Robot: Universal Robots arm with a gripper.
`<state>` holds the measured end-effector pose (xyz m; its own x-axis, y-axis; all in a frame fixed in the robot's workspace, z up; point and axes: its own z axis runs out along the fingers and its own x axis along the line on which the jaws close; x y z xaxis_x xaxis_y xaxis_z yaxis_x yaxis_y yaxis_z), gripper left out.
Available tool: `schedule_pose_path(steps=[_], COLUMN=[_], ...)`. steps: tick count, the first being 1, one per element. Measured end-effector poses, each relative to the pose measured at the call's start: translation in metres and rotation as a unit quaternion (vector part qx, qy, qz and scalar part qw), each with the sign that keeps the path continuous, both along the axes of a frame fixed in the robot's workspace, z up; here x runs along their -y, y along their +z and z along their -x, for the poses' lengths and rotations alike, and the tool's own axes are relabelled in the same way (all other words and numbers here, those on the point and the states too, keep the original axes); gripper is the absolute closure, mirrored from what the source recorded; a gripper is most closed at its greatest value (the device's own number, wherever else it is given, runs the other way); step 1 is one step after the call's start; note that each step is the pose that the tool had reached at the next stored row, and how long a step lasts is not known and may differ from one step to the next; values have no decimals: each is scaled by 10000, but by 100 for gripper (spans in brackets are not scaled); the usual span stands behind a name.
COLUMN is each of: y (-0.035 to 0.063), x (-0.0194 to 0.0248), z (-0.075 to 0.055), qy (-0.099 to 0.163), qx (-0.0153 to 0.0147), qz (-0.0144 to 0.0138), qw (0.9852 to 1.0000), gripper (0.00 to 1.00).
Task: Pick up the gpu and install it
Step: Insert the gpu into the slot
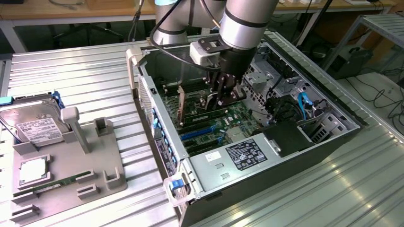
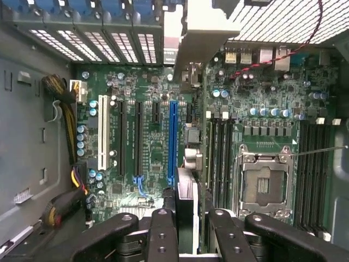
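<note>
On the ribbed metal counter (image 1: 75, 71), the open steel computer case (image 1: 328, 137) holds the green motherboard (image 2: 136, 82), where the pincer (image 2: 185, 218) is clenched on the thin gpu (image 2: 184, 196) (edge-on, at six o'clock), so seating looks underway, calling for straight alignment with the blue slot (image 2: 173, 136).

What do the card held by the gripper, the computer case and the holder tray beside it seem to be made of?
The gpu: seemingly a laminate circuit board, its brownish face edge-on, with a pale, likely metal bracket. The gripper is shut on it.
The computer case: probably sheet steel, grey and dull, with perforated vents.
The holder tray: possibly matte grey plastic, with moulded posts.
</note>
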<state>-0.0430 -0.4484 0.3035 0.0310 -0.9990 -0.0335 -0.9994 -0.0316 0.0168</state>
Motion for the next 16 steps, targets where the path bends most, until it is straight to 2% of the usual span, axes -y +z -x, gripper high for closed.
schedule_pose_path(steps=[4,8,10,13,14,16], y=[-72,-136,-176,-235,-250,-257], x=[1,2,1,2,7,54], z=[9,133,154,156,156,156], qy=[-7,-6,-12,-173,-211,-216], qx=[0,1,2,1,2,1], qz=[0,0,0,1,0,1], qw=[10000,10000,10000,9999,9998,9998], gripper=[73,73,73,73,73,73])
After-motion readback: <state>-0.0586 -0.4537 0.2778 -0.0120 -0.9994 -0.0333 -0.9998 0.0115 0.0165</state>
